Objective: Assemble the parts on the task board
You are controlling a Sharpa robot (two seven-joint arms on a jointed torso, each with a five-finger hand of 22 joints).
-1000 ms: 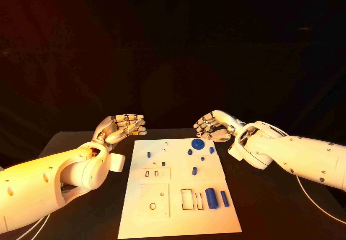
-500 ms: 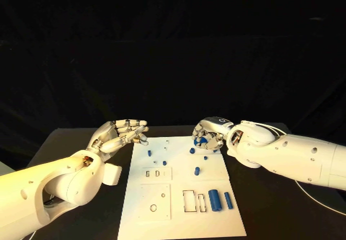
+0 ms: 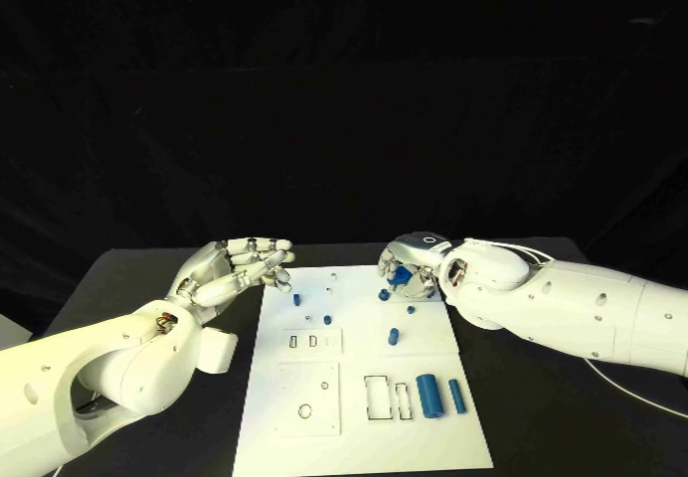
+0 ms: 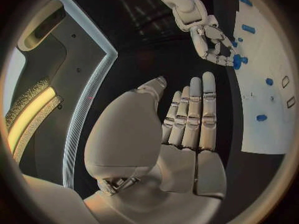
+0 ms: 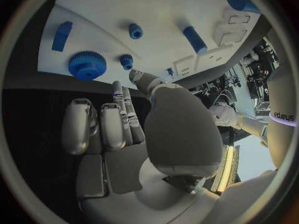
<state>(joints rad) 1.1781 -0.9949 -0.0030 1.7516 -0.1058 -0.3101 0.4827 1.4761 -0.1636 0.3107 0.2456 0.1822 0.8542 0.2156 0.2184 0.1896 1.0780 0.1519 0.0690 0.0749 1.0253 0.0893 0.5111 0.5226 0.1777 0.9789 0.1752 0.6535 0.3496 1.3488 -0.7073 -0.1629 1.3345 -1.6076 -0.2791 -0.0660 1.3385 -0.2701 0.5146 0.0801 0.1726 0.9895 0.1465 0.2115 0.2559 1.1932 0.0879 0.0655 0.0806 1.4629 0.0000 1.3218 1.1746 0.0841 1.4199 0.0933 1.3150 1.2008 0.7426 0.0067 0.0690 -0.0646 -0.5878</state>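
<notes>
Head view: right robot hand, fingers apart and empty, hovers over the round blue toothed gear at the white task board's 12 o'clock end; it should descend squarely, then pinch the rim evenly. Left robot hand waits with fingers apart.

The black table spreads across the lower part of the head view. Its top is matte and dark, its far edge runs straight across, and its far left corner is rounded. A strip of the same dark tabletop shows in the right wrist view. Behind the table hangs a black backdrop, plain apart from faint creases. At the left edge of the head view, just off the table's side, sits a small pale shape, too cut off to identify.
</notes>
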